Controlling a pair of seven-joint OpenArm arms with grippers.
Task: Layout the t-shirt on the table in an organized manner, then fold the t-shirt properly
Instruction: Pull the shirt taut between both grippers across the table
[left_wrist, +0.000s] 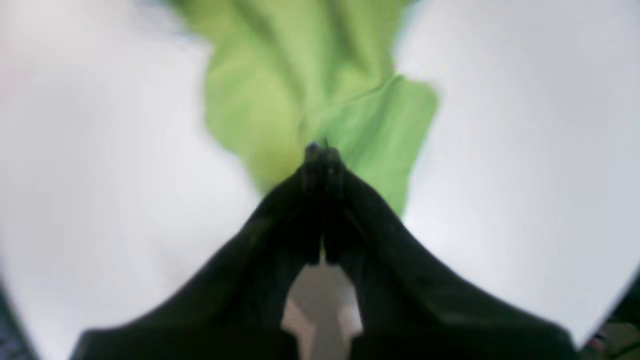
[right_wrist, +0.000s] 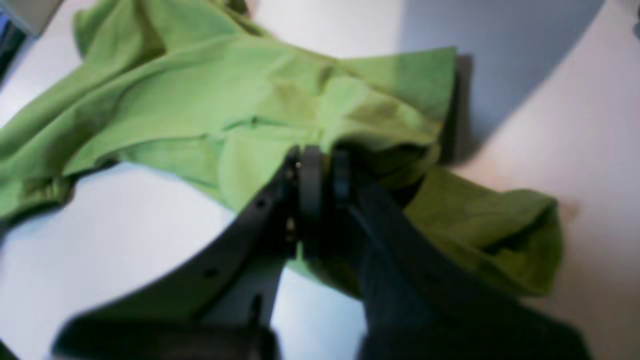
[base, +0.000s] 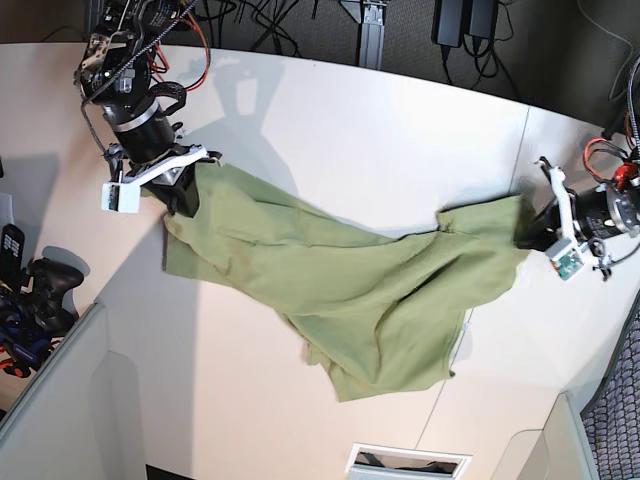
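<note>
The shirt (base: 340, 275) is stretched right across the white bench (base: 330, 130), pulled out between the two arms, and both are clamped on it. In the base view the right hand (base: 182, 192) sits near the far left corner of the bench, fingers pinched together on a bunched corner of cloth. The right wrist view confirms it: the dark fingers (right_wrist: 310, 185) of the right hand (right_wrist: 322, 167) are closed with green fabric wadded between and around them, and a loose fold (right_wrist: 495, 225) droops beside them onto the bench (right_wrist: 575, 150).

Over at the right edge, the left hand (base: 532, 228) grips the opposite end of the shirt. The left wrist view is blurred, but the left hand (left_wrist: 322, 150) shows its two black fingertips (left_wrist: 312, 155) pressed tight together on the cloth's edge, the shirt (left_wrist: 300, 85) running away from them across the bench (left_wrist: 100, 150).

Between the hands the cloth runs in a wrinkled diagonal band, and a broad flap (base: 385, 350) hangs out toward the near edge, creased and lying flat on the bench. A thin dark seam (base: 520, 150) in the bench runs near the right end of the shirt.
</note>
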